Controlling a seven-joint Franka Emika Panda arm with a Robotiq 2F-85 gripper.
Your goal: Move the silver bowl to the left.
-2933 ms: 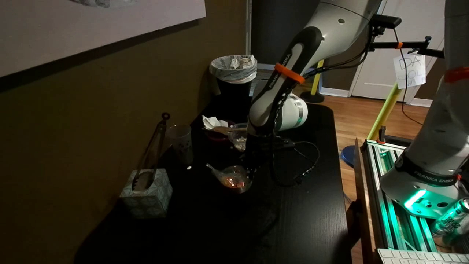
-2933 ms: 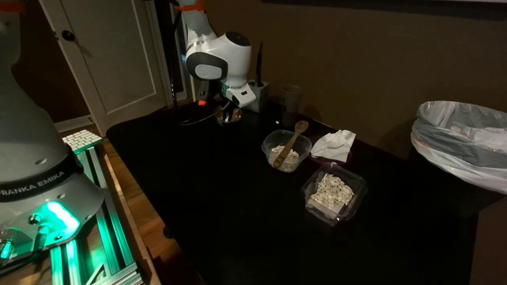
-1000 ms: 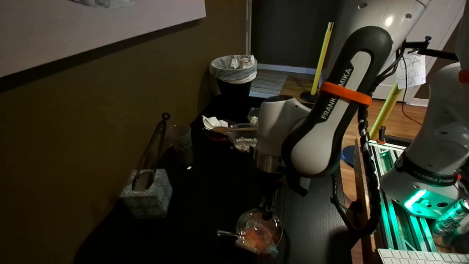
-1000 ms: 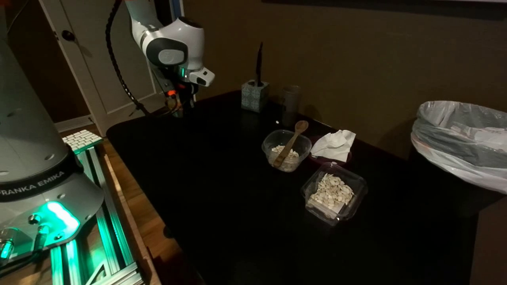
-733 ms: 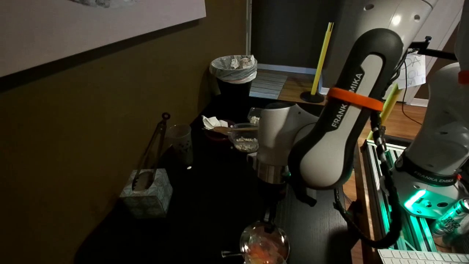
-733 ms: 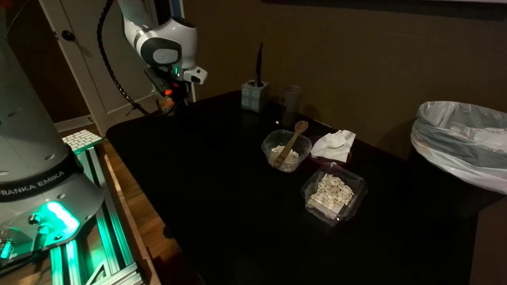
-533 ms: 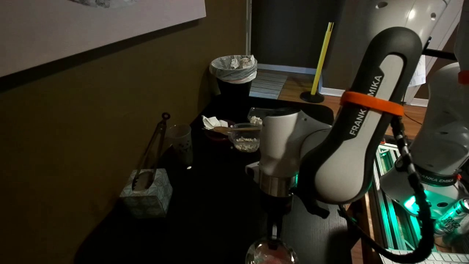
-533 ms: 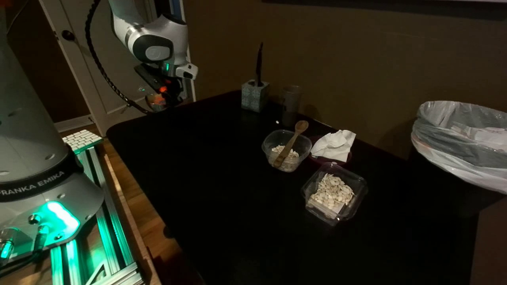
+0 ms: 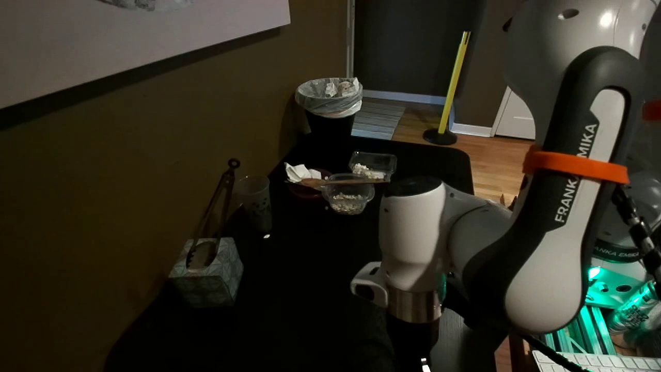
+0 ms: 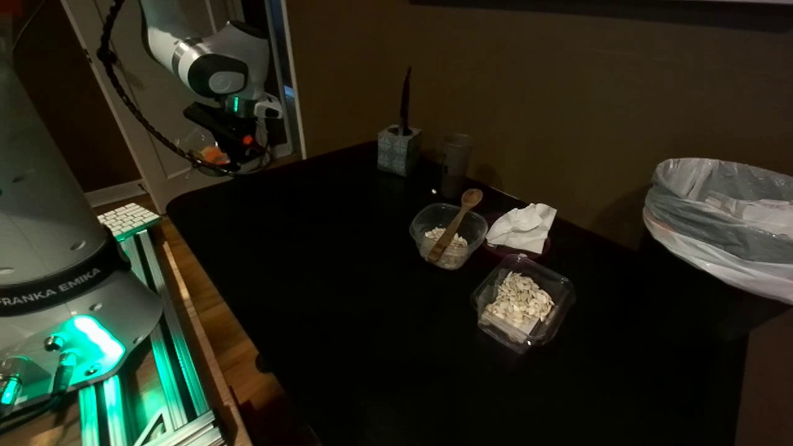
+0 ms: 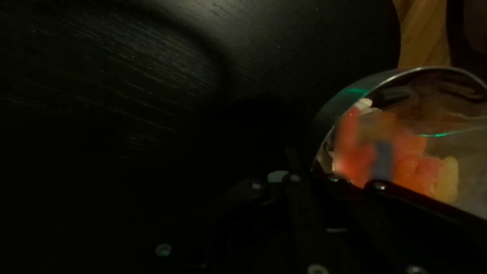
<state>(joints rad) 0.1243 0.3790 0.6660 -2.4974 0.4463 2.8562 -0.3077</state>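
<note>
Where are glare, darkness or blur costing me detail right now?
Wrist view: a blurred patch smears part of the orange-red contents of the silver bowl, and the gripper is nearly lost in darkness; in an exterior view: the base light glares nearly white; both exterior views: the tabletop reads mostly black.

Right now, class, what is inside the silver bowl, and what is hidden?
The wrist view shows orange-red and yellow pieces and whitish bits inside the silver bowl. The gripper covers part of the contents, one patch is blurred, and the pieces hide whatever is beneath.
</note>
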